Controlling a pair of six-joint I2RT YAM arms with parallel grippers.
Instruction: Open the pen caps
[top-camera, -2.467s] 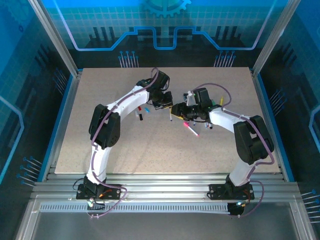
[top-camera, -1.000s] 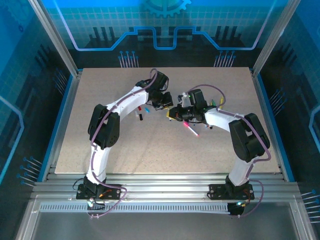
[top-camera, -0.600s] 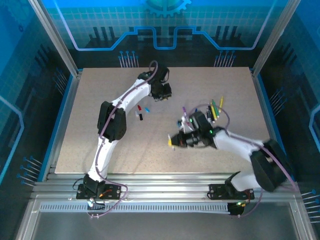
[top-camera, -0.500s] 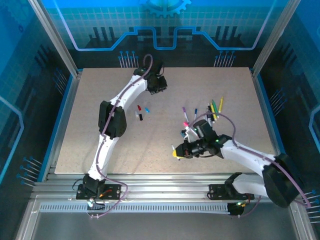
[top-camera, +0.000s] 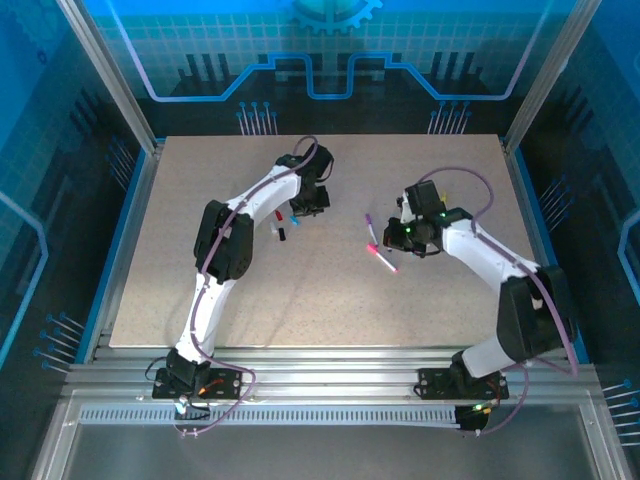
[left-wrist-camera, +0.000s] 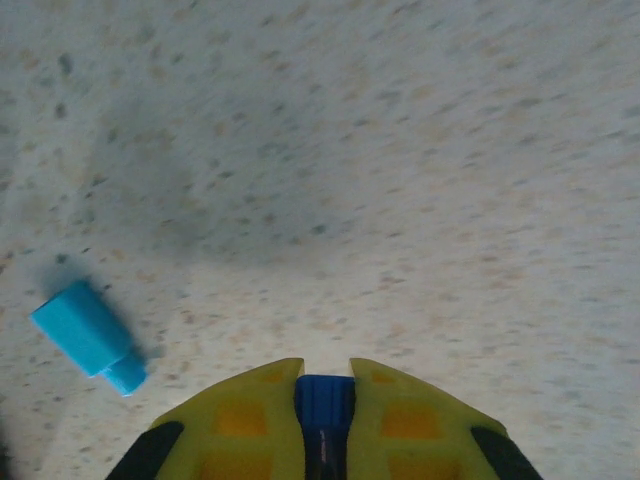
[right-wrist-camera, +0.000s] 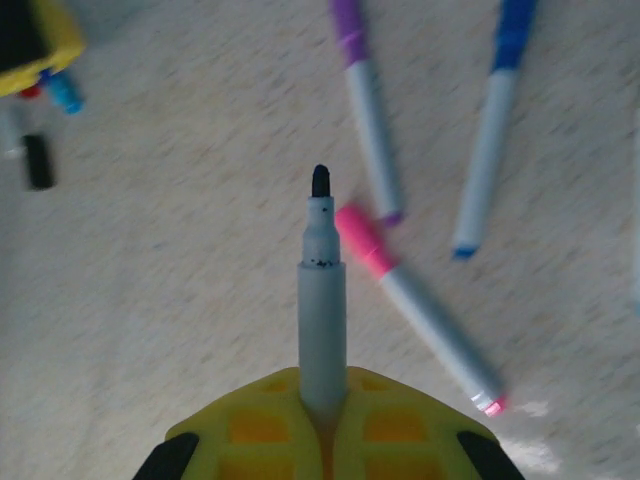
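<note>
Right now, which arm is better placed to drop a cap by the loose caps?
Left. The left gripper is shut on a dark-blue cap right beside the loose light-blue cap; the right gripper holds an uncapped pen, over by the pink pen.

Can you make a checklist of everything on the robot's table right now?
Surface: speckled beige table, no spills seen.
Job's things: loose light blue cap and black cap; capped pink pen, purple pen, blue pen.
Clutter: nothing seen.
Fingers: left fingers shut on dark blue cap; right fingers shut on uncapped pen.
Cables: purple cable along each arm.
Surroundings: blue panels, metal frame.
</note>
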